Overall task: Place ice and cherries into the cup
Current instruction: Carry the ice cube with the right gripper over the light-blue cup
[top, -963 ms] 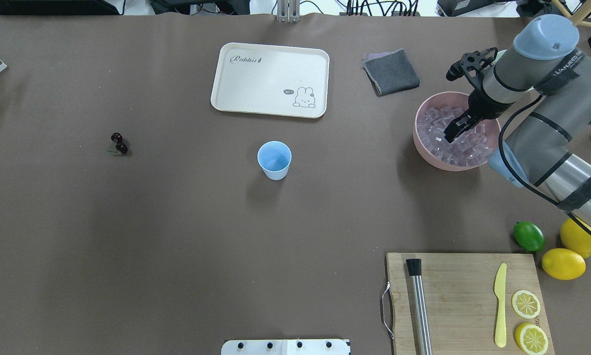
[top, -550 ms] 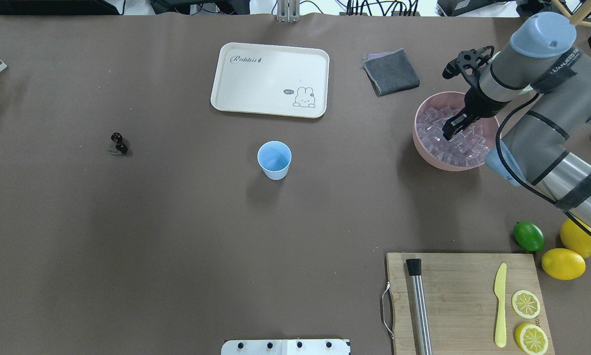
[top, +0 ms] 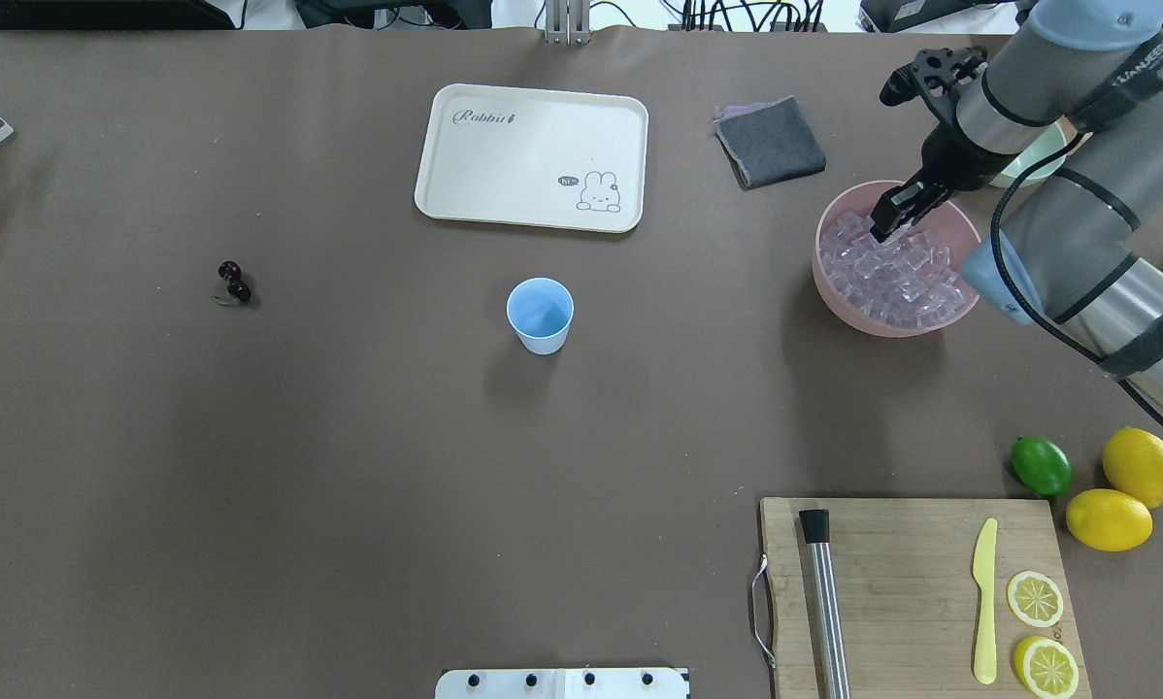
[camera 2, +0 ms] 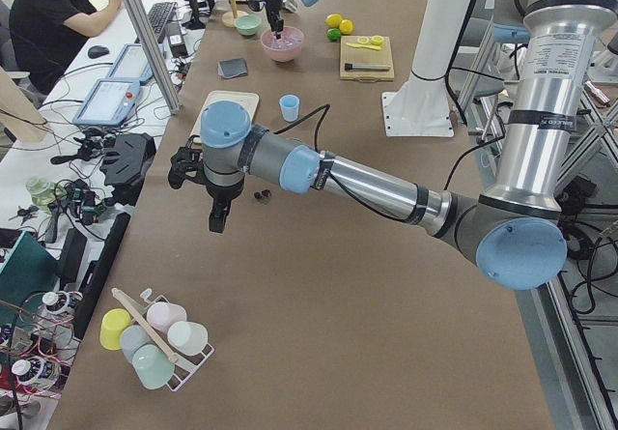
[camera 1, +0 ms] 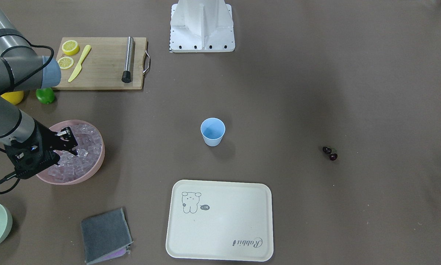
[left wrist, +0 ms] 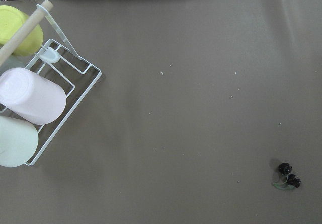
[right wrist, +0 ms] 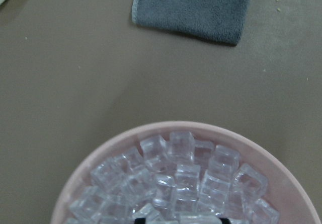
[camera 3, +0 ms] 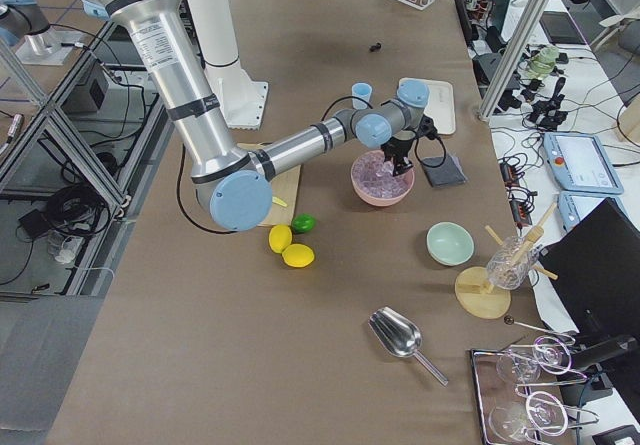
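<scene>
Glassy ice: light, hard, slippery; pinch one cube across flat opposite faces. Right hand above it; cannot tell if clamped.

The right arm is reaching in over the pink bowl, its right gripper hanging above the ice heaped inside. The cup is standing well beyond the bowl. A grey cloth is lying just beside the bowl, and a lime is sitting near its opposite side.
</scene>
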Motion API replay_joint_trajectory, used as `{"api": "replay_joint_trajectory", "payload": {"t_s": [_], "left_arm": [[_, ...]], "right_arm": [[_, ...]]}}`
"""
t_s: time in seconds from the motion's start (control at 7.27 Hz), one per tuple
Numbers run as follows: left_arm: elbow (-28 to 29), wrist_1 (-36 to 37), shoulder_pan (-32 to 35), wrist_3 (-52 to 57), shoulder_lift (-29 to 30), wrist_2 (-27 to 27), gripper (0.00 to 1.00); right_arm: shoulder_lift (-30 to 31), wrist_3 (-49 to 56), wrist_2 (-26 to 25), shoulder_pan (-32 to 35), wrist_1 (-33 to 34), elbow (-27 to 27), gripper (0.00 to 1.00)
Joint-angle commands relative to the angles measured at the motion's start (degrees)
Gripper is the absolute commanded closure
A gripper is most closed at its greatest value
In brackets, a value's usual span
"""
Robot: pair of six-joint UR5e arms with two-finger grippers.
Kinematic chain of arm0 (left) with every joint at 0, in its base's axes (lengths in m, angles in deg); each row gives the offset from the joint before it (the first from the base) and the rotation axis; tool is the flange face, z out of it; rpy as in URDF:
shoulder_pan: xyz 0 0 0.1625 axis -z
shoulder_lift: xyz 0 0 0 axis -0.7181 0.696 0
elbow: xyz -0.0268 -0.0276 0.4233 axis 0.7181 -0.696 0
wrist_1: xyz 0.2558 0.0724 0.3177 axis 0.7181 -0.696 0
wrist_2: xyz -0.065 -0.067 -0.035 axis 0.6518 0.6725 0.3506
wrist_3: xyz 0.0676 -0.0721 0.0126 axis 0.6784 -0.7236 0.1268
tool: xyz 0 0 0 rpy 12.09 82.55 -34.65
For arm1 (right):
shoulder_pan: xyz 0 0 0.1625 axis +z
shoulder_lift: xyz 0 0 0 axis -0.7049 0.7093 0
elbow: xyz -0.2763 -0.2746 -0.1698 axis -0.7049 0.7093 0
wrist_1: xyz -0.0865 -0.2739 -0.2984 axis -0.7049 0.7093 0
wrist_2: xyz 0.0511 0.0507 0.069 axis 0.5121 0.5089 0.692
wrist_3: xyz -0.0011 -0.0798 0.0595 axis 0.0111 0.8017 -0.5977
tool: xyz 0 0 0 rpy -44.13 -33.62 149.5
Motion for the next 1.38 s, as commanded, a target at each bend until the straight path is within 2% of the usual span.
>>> {"api": "replay_joint_trajectory", "payload": {"t_s": [0.0,0.28,0.41,0.55,0.69,0.96,1.24], "left_arm": [[0.2,0.2,0.0,0.0,0.3,0.0,0.02],[0.3,0.3,0.0,-0.1,0.6,0.0,0.02],[0.1,0.3,-0.1,-0.9,0.6,0.1,0.02],[0.0,0.3,-0.1,-1.1,0.6,0.1,0.02],[-0.2,0.3,0.0,-1.2,0.5,0.1,0.02],[0.0,0.4,-0.1,-1.2,0.5,0.1,0.02],[0.4,0.4,-0.1,-1.1,0.2,0.1,0.02]], "right_arm": [[-8.2,-18.3,-4.0,-4.6,5.4,-1.6,0.8],[-18.0,-35.5,-14.1,-14.7,9.4,-0.8,0.82],[-23.8,-41.8,-15.9,-17.8,14.5,-0.3,0.82],[-26.7,-46.9,-18.3,-21.4,16.3,0.4,0.82],[-28.1,-50.6,-24.0,-24.9,16.1,1.1,0.82],[-29.7,-49.9,-25.4,-25.3,15.9,1.9,0.81],[-30.5,-50.8,-25.8,-25.7,10.9,5.6,0.78]]}}
